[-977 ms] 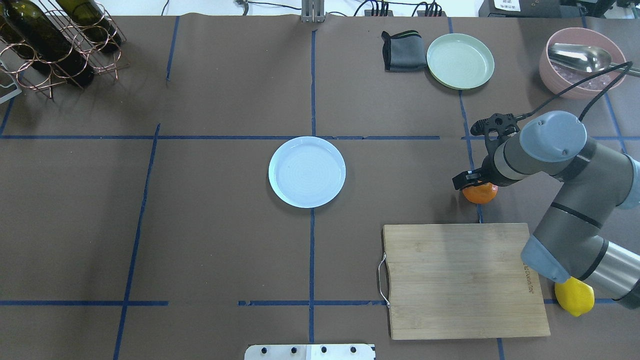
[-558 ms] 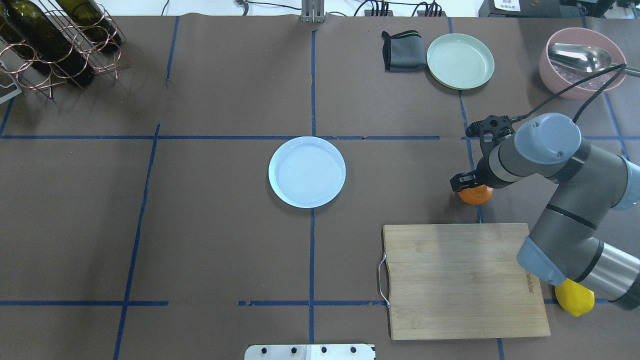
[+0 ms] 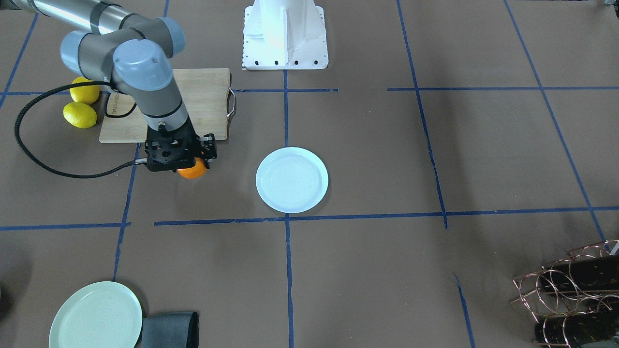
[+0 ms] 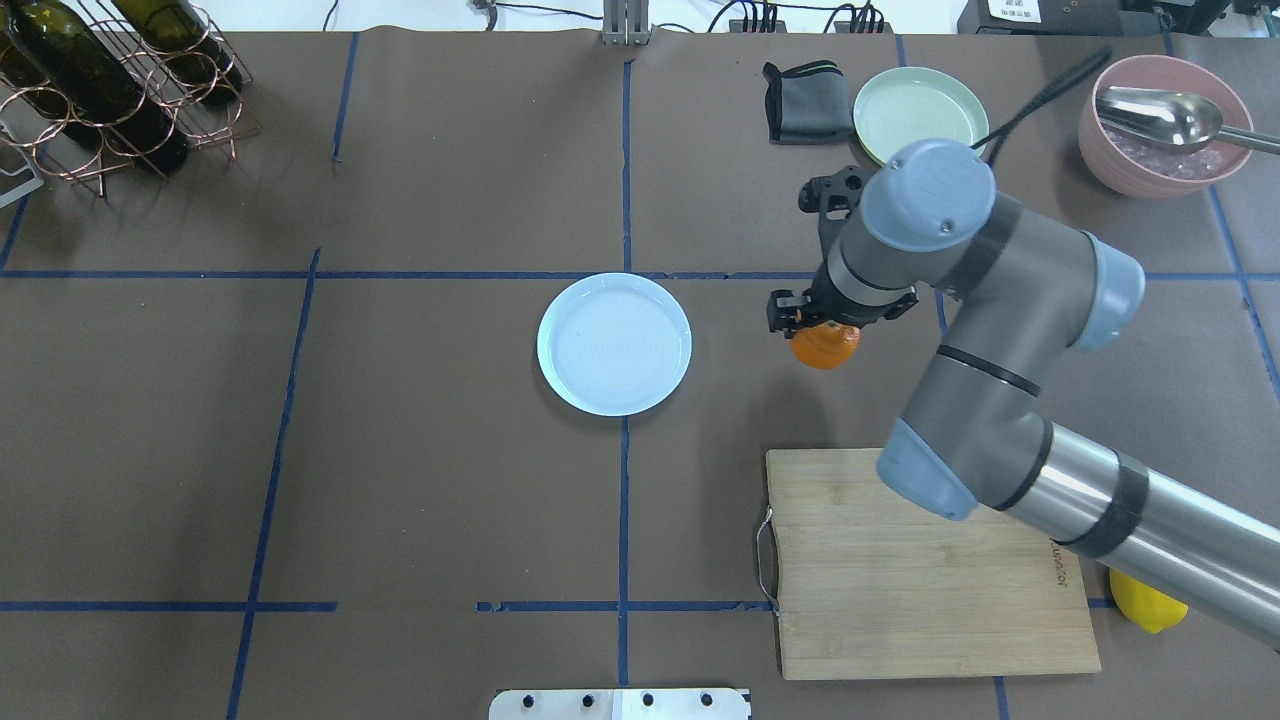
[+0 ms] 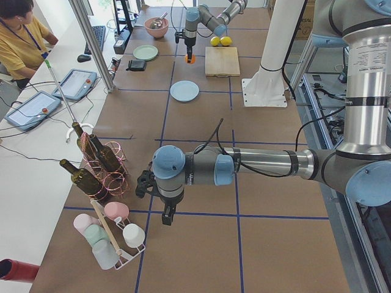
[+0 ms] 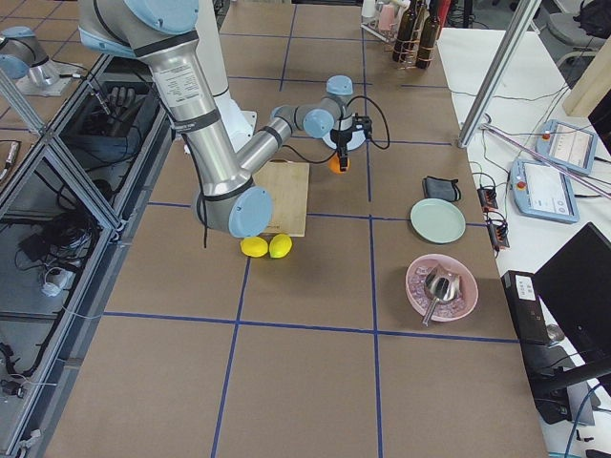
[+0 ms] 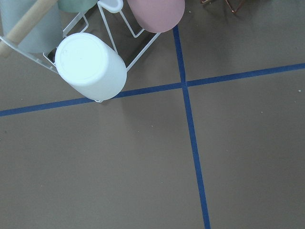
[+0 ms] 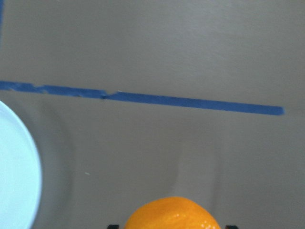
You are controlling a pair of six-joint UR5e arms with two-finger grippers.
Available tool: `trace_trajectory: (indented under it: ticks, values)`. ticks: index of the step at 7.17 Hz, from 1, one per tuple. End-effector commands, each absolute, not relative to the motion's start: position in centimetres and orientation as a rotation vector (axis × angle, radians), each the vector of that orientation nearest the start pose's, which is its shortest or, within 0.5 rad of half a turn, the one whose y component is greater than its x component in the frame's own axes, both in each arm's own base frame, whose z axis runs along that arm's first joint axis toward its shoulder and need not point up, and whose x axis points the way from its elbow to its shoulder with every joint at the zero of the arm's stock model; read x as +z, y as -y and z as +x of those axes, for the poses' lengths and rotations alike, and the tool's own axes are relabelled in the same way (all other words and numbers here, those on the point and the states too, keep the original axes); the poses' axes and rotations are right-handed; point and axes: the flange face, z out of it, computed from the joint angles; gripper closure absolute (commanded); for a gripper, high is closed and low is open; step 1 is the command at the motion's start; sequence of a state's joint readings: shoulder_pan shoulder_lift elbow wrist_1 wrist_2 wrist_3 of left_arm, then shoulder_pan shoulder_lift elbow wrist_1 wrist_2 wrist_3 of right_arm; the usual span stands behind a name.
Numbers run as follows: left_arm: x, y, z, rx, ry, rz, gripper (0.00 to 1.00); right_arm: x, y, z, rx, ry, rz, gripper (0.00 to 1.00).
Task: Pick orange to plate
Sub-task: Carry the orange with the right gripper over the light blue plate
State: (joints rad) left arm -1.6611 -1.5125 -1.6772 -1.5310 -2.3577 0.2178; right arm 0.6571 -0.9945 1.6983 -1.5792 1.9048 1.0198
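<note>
My right gripper [image 4: 822,326] is shut on the orange [image 4: 826,346] and holds it just above the table. It hangs to the right of the pale bluish-white plate [image 4: 614,344], a short gap away. In the front-facing view the orange [image 3: 192,169] sticks out below the black fingers, left of the plate [image 3: 292,180]. The right wrist view shows the orange's top [image 8: 172,213] at the bottom edge and the plate's rim [image 8: 16,167] at the left. My left gripper [image 5: 165,215] shows only in the exterior left view, far from both; I cannot tell its state.
A wooden cutting board [image 4: 920,560] lies near the robot's right, with two lemons [image 3: 80,104] beside it. A mint-green plate [image 4: 920,110], grey cloth [image 4: 800,100] and pink bowl with spoon [image 4: 1165,125] sit at the far right. A bottle rack [image 4: 100,80] stands far left.
My right gripper has carried the orange leftward, from near the cutting board's far corner toward the plate. The arm's elbow swung over the board.
</note>
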Motion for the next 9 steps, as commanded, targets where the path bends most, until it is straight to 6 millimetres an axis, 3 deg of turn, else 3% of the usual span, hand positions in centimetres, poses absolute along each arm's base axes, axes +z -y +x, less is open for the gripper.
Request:
trace_trajectory:
  ticks: [1, 2, 3, 5, 7, 8, 9]
  values:
    - [63.8, 46.0, -10.5, 0.124, -0.777, 0.128, 0.0, 18.0, 51.0, -54.9, 0.083, 0.762, 0.068, 1.0]
    - [63.8, 46.0, -10.5, 0.124, -0.777, 0.128, 0.0, 15.7, 51.1, -58.6, 0.105, 0.741, 0.061, 1.0]
    - [63.7, 46.0, -10.5, 0.124, -0.777, 0.13, 0.0, 15.4, 50.0, -61.1, 0.129, 0.722, 0.085, 1.0]
    - [63.7, 46.0, -10.5, 0.124, -0.778, 0.13, 0.0, 17.4, 49.5, -65.3, 0.148, 0.731, 0.137, 1.0]
    - [63.7, 46.0, -10.5, 0.124, -0.778, 0.13, 0.0, 18.5, 49.2, -66.1, 0.137, 0.709, 0.139, 0.98]
    - [63.7, 46.0, -10.5, 0.124, -0.778, 0.13, 0.0, 18.3, 49.1, -66.1, 0.131, 0.712, 0.142, 0.69]
    - [63.8, 46.0, -10.5, 0.125, -0.778, 0.129, 0.0, 17.9, 49.2, -65.9, 0.131, 0.714, 0.14, 0.01]
